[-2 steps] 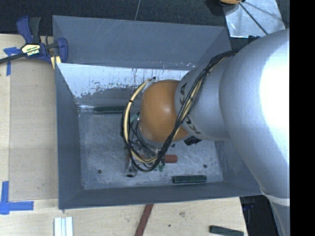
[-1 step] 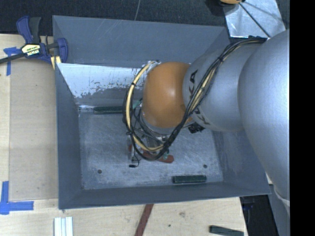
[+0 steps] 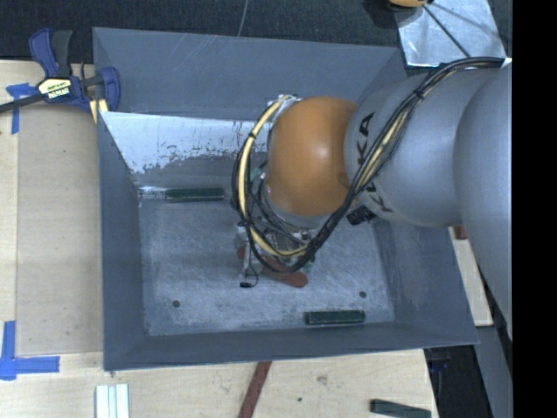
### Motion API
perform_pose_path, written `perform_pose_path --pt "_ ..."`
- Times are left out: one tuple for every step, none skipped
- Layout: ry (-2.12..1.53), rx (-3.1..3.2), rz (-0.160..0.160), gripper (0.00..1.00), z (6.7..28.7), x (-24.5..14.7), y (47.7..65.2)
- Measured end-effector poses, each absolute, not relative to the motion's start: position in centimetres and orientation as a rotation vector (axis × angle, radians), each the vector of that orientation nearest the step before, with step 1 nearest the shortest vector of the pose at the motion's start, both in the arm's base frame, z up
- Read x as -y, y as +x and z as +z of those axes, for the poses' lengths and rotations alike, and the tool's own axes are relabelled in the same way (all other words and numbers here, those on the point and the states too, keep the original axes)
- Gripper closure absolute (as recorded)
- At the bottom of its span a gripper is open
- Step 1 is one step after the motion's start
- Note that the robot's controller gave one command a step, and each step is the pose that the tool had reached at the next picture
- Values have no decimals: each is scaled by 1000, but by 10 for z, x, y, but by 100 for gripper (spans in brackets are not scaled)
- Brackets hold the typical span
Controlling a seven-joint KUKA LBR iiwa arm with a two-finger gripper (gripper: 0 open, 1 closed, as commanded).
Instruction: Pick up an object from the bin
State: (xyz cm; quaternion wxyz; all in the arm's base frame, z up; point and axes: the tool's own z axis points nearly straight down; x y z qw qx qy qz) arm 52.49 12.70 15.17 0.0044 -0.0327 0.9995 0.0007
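My gripper (image 3: 251, 272) is low over the middle of the bin floor, mostly hidden under the arm's orange cover and cables. A flat red-brown thing (image 3: 294, 279) lies on the floor right beside it, partly hidden by the gripper, so its shape is unclear. Whether the gripper touches it cannot be told. A dark green stick (image 3: 193, 195) lies flat at the back left of the floor, well apart from the gripper. A second dark green stick (image 3: 335, 318) lies along the front edge of the floor, to the right of the gripper.
The arm with its orange cover and cable loops reaches in from the right and hides the back right of the bin. Sloping grey walls ring the floor.
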Motion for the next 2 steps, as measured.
perform_pose_path --pt "-124 -3143 -1 100 198 -143 525" --pt "-145 -3134 0 100 325 -54 550"
